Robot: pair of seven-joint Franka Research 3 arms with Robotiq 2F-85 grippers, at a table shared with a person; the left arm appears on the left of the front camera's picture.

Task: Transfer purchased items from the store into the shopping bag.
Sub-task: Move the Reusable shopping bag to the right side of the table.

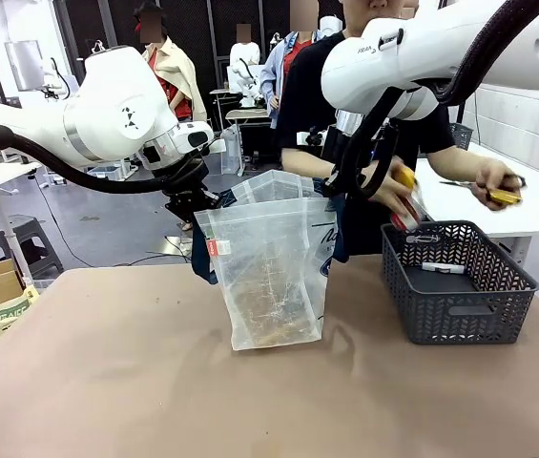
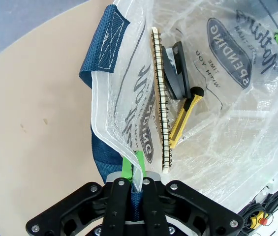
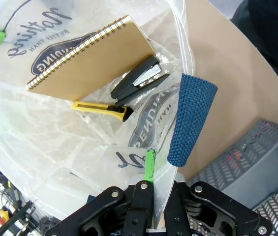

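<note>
While the bag [image 1: 267, 272] is standing upright mid-table [image 1: 107, 372], you're looking at both grippers holding its mouth open. L gripper [image 2: 132, 166] is clamping narrow on one rim, plastic sandwiched btwn its green pads, w/ a navy handle [image 2: 102, 46] hanging farther along that rim. R gripper [image 3: 154, 169] is pinching the opposite rim the same way, w/ the 2nd handle [image 3: 190, 120] drooping just beside it. Inside the bag, 3 items are lying together: a spiral notebook [image 3: 92, 54] leaning on the wall, a black stapler [image 3: 139, 78] touching it, and a yellow cutter [image 3: 102, 108] just beside the stapler. On the robot's right the basket [image 1: 460, 305] is sitting near the bag but apart from it, w/ a white item [image 1: 441, 268] inside. Across the table the person is reaching over the basket: one hand [image 1: 395, 191] is holding something yellow & red, the other hand [image 1: 493, 179] is gripping a yellow-handled tool, can't tell what.
</note>
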